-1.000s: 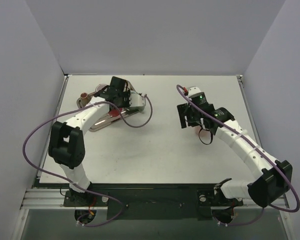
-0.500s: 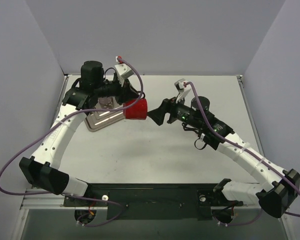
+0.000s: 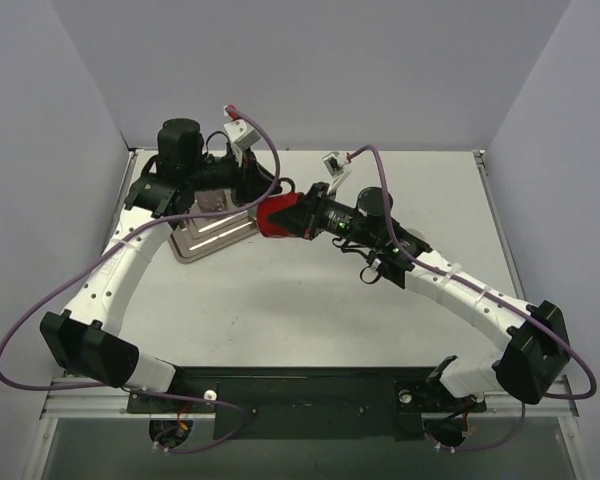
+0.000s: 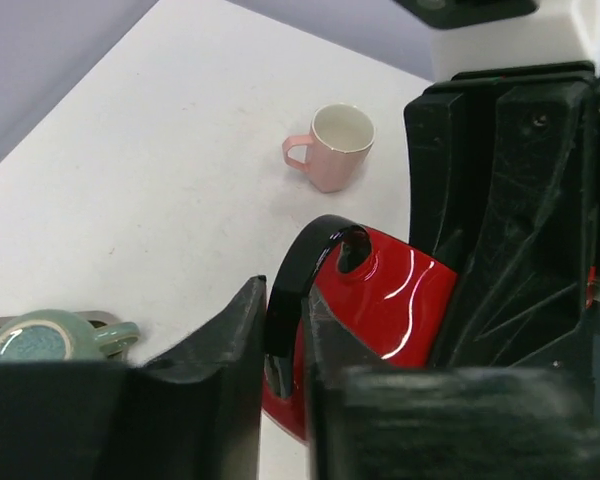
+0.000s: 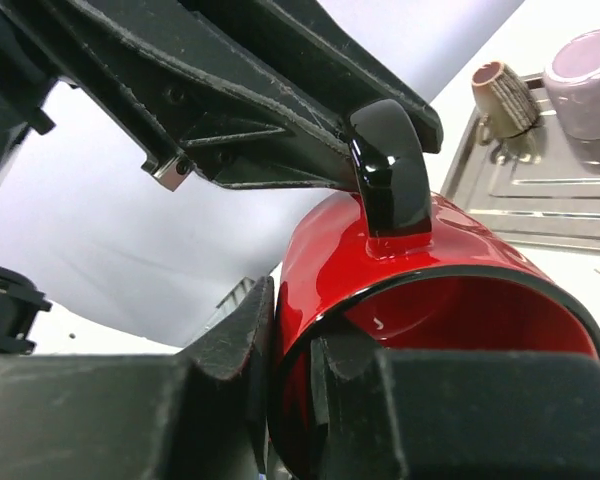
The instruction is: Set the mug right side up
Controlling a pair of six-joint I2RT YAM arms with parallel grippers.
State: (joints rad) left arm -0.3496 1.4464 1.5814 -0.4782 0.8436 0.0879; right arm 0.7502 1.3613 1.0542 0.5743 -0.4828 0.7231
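Red mug [image 3: 272, 217] between 2 grippers
Largely hidden overhead; left gripper [image 4: 285, 330] pinches its handle [image 4: 308, 262], right gripper [image 5: 292, 335] seemingly clamps its rim [image 5: 460, 287].

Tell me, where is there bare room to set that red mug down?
The widest bare stretch of table is the middle, between the two arms. The far right corner is bare too. The far left, beside the held red mug, is crowded: a tray of cups and a pink cup.

The top camera is looking down over the whole table [image 3: 310, 310] from above its near edge; both wrist cameras are facing each other, very close on the red mug [image 4: 380, 295].
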